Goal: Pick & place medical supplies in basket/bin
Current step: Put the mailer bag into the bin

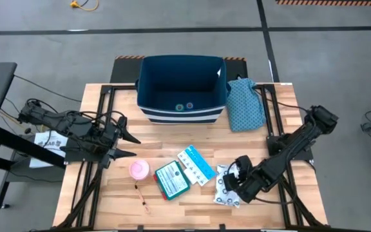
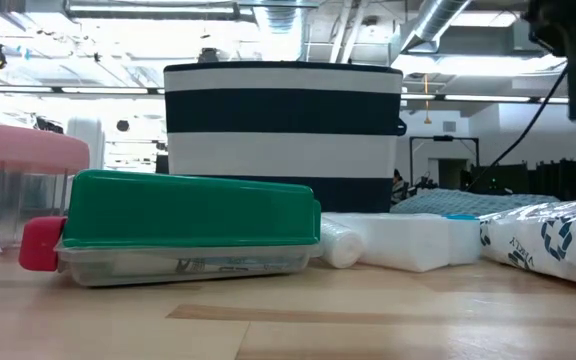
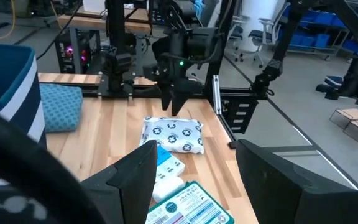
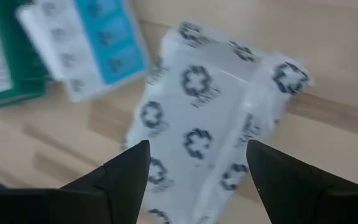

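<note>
Progress is partial. Two small rolls (image 1: 185, 106) already lie on the floor of the navy bin (image 1: 148, 82), which stands at the far edge of the table (image 1: 108, 200), well beyond both grippers.

Outstanding on the table: a clear container with a pink lid (image 1: 139, 169), a thin swab stick (image 1: 142, 197), a teal flat box (image 1: 172, 180), a light-blue packet (image 1: 195, 165) and a white patterned pouch (image 1: 225, 187).

The right gripper (image 4: 194, 163) hangs directly over the pouch, jaws wide and empty, fingers either side of it; judged to be the next pick.

The left gripper (image 1: 129, 144) waits beside the pink-lidded container, jaws parted, holding nothing.
</note>
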### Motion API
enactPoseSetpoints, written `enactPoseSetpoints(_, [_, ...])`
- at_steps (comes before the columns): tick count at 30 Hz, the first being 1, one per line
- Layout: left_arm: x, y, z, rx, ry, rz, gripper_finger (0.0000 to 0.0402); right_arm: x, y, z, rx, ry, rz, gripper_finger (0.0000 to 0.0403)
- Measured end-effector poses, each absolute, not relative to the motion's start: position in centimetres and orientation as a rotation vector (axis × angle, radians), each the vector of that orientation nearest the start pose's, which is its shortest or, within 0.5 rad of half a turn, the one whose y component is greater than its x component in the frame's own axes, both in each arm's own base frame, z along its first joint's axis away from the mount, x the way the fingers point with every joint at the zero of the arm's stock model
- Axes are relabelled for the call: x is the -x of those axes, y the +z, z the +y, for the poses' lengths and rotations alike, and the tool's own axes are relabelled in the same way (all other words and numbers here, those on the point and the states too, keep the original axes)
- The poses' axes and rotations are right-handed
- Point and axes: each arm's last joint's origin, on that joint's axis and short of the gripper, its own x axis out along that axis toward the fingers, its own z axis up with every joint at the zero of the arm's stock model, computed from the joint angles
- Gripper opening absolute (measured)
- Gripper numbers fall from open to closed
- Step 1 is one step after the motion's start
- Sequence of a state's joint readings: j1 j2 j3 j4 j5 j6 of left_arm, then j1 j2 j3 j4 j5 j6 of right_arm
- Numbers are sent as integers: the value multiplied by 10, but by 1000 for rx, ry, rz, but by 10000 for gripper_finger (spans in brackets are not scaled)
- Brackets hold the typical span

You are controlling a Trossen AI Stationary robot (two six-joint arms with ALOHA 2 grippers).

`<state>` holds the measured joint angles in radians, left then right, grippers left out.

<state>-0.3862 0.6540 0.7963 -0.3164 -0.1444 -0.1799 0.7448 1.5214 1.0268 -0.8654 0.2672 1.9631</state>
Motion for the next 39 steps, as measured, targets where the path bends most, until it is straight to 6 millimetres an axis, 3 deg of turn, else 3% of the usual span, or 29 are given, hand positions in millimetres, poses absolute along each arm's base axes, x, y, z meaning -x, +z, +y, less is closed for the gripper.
enactPoseSetpoints(6, [-131, 341, -49, 140, -222, 197, 210, -202, 200, 178, -1045, -795, 1090, 260])
enactPoseSetpoints(18, [-131, 341, -49, 149, -228, 200, 210, -200, 198, 181, -1044, -783, 1150, 260])
enactPoseSetpoints(28, [-131, 341, -49, 158, -229, 201, 210, -208, 172, 196, -1042, -789, 1256, 260])
enactPoseSetpoints(39, [-131, 341, -49, 163, -229, 201, 210, -228, 163, 213, -1021, -490, 1247, 260])
